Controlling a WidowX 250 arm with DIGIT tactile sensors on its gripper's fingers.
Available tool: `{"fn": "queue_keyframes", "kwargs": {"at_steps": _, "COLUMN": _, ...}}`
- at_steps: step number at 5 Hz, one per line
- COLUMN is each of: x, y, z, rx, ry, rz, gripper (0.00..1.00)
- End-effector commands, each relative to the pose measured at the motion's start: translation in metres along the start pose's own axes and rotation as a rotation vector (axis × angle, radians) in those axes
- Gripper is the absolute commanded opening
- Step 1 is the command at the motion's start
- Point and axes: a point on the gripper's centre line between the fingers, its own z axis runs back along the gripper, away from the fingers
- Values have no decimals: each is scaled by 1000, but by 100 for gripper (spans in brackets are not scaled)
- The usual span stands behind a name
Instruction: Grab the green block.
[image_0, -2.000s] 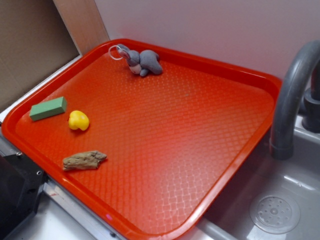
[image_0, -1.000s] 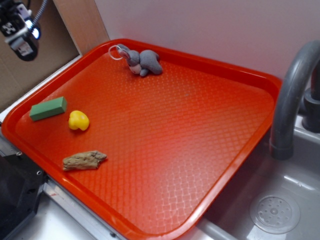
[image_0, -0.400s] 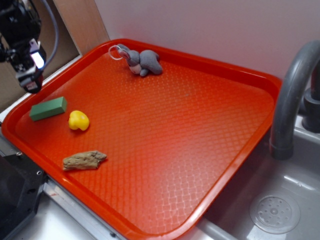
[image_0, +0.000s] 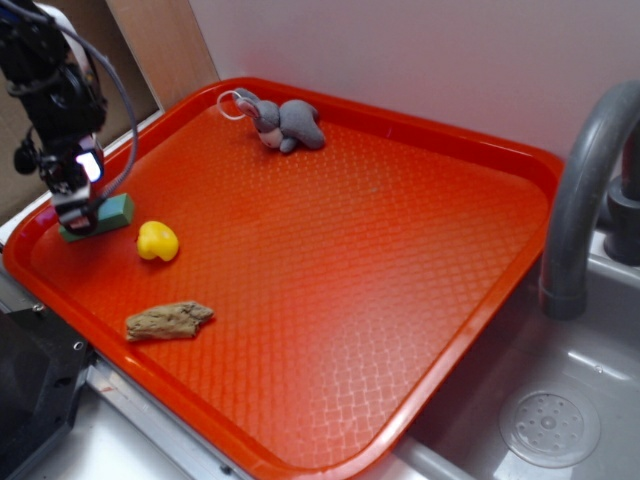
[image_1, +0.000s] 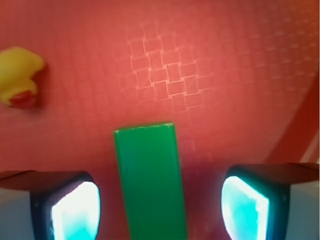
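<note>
A pale, plain wall runs behind the scene, evenly lit. At far left, a wooden panel leans beside a brown board. On the right, a grey curved faucet rises over a grey sink, its round drain visible.

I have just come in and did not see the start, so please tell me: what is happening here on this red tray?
A robot arm is going for the green block near the left edge of the red tray. Its gripper is open and lowered over the block, one finger on each side, not yet closed on it. A yellow toy, a brown wood-like piece and a grey plush animal lie untouched on the tray.
</note>
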Motion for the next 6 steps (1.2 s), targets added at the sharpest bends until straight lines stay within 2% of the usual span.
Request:
{"fn": "queue_keyframes", "kwargs": {"at_steps": 1, "x": 6, "y": -1, "z": -26, "rx": 48, "ry": 57, "rz": -27, "gripper": 100}}
{"fn": "queue_keyframes", "kwargs": {"at_steps": 2, "x": 6, "y": 0, "z": -31, "rx": 56, "ry": 66, "rz": -31, "gripper": 0}}
{"fn": "queue_keyframes", "kwargs": {"at_steps": 4, "x": 6, "y": 2, "z": -33, "rx": 53, "ry": 59, "rz": -35, "gripper": 0}}
{"fn": "queue_keyframes", "kwargs": {"at_steps": 5, "x": 10, "y": 3, "z": -19, "rx": 72, "ry": 33, "rz": 6, "gripper": 0}}
{"fn": "queue_keyframes", "kwargs": {"at_steps": 6, "x": 22, "y": 6, "z": 30, "rx": 104, "ry": -15, "rz": 124, "gripper": 0}}
